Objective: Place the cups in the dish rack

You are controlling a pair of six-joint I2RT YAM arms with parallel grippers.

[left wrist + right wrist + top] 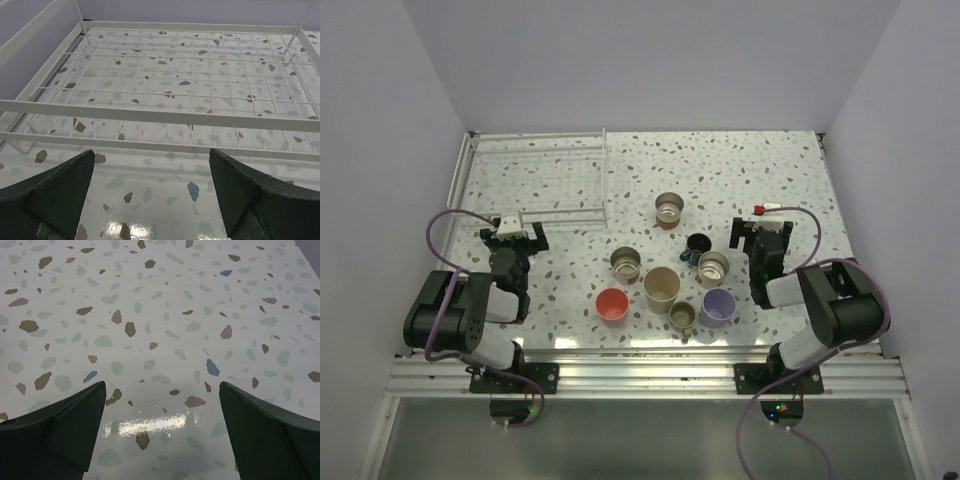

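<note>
Several cups stand mid-table: red cup, beige cup, lavender cup, olive cup, brown cup, grey-metallic cup, dark blue cup and another brown cup farther back. The white wire dish rack sits back left, with nothing in it; it fills the left wrist view. My left gripper is open, just short of the rack's near rail. My right gripper is open over bare table, right of the cups.
The speckled tabletop reaches to white walls at back and sides. A metal rail runs along the near edge by the arm bases. The right wrist view shows only speckled surface.
</note>
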